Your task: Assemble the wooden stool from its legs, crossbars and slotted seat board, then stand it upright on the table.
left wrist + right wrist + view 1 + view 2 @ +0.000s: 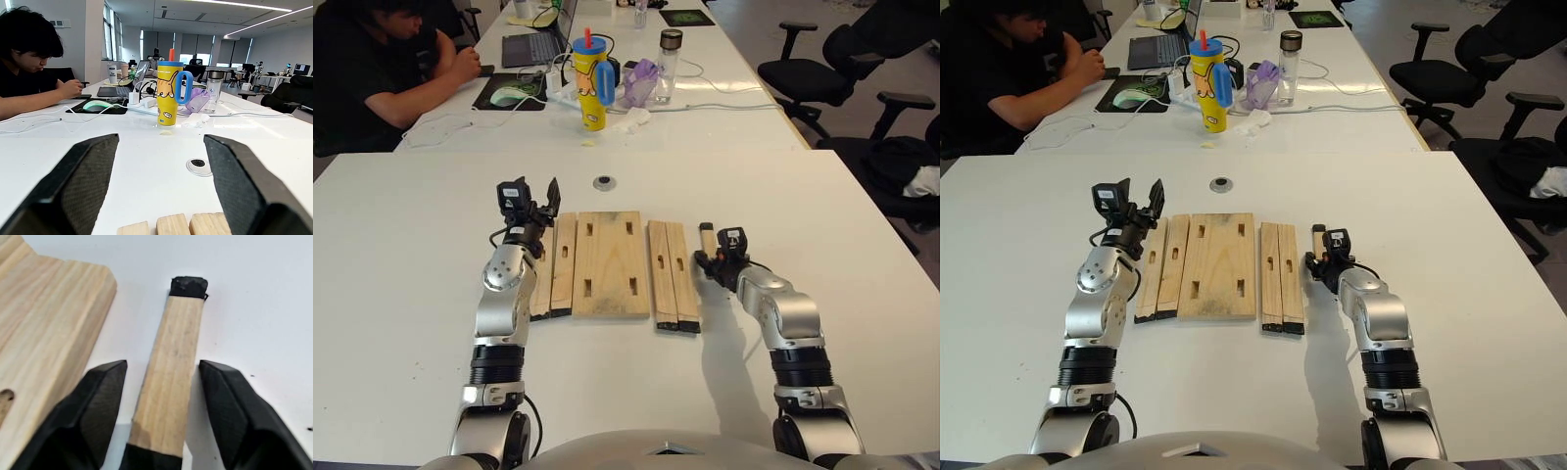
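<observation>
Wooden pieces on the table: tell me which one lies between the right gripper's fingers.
The short black-tipped stick, lying alone at the right; the right gripper straddles it, open. The other pieces flank the seat board.

Both eye views look down on one table (401,294); wrist views skim it closely.

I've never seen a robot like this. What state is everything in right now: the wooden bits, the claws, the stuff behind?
slotted seat board: lying flat, unassembled.
left pair of leg boards: flat, side by side, loose.
right pair of leg boards: flat, side by side, loose.
black-tipped crossbar: lying flat, not lifted.
left gripper: open, over the left boards' far ends.
right gripper: open, straddling the crossbar.
yellow tumbler: upright, lidded.
laptop: open.
</observation>
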Available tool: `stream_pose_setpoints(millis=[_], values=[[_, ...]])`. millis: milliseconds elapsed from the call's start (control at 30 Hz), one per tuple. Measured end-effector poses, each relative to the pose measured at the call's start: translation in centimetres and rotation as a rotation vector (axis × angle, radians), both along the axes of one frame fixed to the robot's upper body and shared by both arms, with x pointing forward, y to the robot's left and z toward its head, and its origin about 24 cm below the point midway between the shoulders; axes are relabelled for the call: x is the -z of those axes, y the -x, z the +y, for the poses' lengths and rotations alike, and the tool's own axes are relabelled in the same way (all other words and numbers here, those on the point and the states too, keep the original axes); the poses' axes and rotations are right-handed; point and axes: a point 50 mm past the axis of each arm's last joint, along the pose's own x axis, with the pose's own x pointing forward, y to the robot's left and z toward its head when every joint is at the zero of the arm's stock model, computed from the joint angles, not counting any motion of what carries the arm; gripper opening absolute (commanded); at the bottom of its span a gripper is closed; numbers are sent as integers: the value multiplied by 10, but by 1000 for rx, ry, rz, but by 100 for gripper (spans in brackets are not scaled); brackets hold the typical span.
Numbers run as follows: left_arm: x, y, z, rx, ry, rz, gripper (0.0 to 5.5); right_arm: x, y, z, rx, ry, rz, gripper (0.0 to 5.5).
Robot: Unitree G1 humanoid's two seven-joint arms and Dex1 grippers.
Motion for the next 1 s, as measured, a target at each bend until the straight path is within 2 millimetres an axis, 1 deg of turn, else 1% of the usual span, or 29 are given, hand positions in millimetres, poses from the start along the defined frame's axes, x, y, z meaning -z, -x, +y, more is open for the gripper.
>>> stream_pose_setpoints(millis=[100,167,233,300,333,367,400,433,467,500,567,667,767,867,1000], values=[[0,0,0,1,2,1,322,2,0,-2,34,-24,-17,168],[2,-1,2,5,20,12,322,3,-1,-9,86,-44,-36,134],[5,-2,3,28,47,34,322,4,-3,-14,117,-61,-58,129],[6,-6,-2,95,98,58,322,3,-5,-13,124,-72,-105,129],[5,-7,-4,133,128,68,322,0,-6,-12,121,-79,-144,129],[3,-9,-9,185,164,79,322,-7,-9,-11,109,-88,-214,129],[0,-11,-14,250,211,93,322,-17,-12,-7,82,-106,-298,129],[-1,-12,-17,289,238,106,322,-23,-13,-4,60,-117,-343,129],[-3,-12,-25,380,292,136,322,-40,-16,4,2,-151,-454,129],[-6,-12,-31,446,335,153,322,-50,-17,12,-44,-181,-516,129],[-13,-10,-38,547,426,180,322,-61,-16,24,-135,-204,-584,129],[-27,-9,-43,676,598,214,322,-68,-9,42,-284,-225,-641,129],[-42,-11,-45,740,722,201,322,-68,0,57,-411,-238,-675,129],[-50,-11,-43,771,816,193,322,-67,5,62,-460,-233,-704,129],[-53,-8,-47,832,883,226,322,-72,8,65,-495,-212,-755,129]])
